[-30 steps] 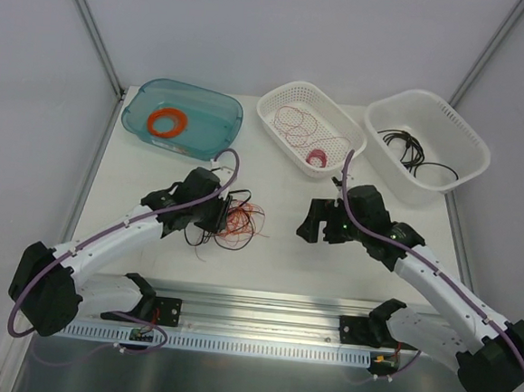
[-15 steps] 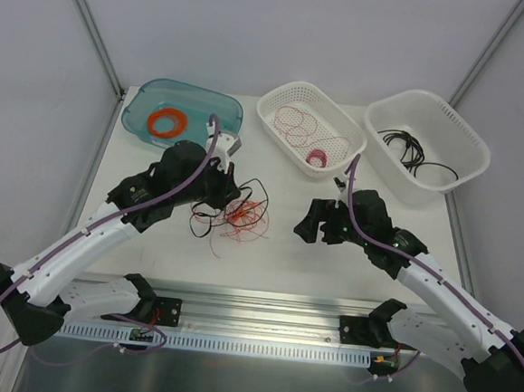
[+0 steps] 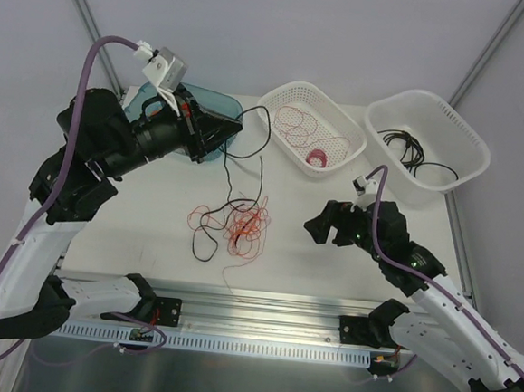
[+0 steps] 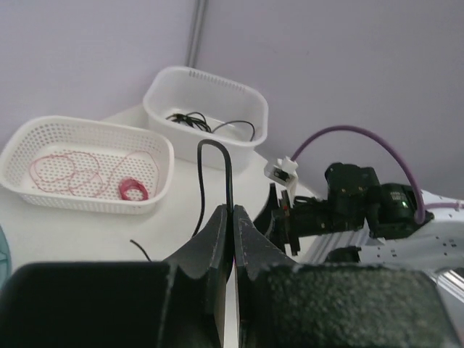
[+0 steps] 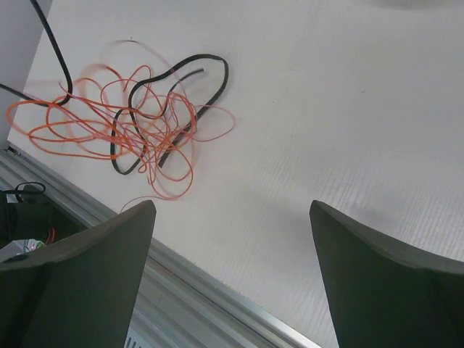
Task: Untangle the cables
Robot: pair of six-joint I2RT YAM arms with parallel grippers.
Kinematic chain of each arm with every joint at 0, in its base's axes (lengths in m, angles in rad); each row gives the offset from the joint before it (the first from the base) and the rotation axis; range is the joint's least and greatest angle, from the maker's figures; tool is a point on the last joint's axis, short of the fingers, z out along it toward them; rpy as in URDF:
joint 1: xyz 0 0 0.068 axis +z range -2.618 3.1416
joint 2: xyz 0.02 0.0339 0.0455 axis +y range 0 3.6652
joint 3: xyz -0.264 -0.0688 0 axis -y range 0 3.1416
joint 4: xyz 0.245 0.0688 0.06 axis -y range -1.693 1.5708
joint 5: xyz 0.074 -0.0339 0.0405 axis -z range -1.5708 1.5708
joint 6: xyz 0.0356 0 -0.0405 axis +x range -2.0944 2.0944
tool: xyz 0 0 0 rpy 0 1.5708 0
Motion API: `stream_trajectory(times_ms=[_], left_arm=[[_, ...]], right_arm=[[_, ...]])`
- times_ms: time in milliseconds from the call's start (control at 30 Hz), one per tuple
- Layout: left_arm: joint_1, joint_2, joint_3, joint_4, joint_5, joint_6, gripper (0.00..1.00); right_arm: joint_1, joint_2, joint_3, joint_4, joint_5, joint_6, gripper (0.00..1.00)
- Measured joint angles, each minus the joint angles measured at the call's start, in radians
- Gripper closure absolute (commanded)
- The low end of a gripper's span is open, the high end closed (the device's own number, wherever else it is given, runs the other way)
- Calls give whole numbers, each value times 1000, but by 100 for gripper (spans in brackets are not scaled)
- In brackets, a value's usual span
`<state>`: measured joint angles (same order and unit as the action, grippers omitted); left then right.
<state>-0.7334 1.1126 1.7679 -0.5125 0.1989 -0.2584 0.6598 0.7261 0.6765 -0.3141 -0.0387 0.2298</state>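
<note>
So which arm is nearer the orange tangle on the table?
Right. The right arm hovers beside the orange tangle; left arm is raised high above the table, jaws pinching a black cable.

Off-frame stretches of black cable (image 5: 58, 56)

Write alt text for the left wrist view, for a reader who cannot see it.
The left gripper is shut on a thin black cable that arches up above its tips. Behind it, one white basket holds red wire loops and a second white basket holds black cables. The right arm sits at the right.
</note>
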Motion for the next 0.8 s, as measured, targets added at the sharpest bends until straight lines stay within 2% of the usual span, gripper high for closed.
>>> stream_trajectory(times_ms=[133,333,567,800], left_arm=[[0,6,-24,8,-82,7,100],[0,41,-231,-17,-174,-19,100],[0,90,-328,-54,-182,-77,100],[-7,138,-349,-40,-128,-181,100]], right_arm=[[0,-5,-4,-13,11,-3,8],[0,-12,-4,-15,7,-13,8],[10,-15,-4,-1,-52,-32,10],[98,36,11,83,-94,-54,11]])
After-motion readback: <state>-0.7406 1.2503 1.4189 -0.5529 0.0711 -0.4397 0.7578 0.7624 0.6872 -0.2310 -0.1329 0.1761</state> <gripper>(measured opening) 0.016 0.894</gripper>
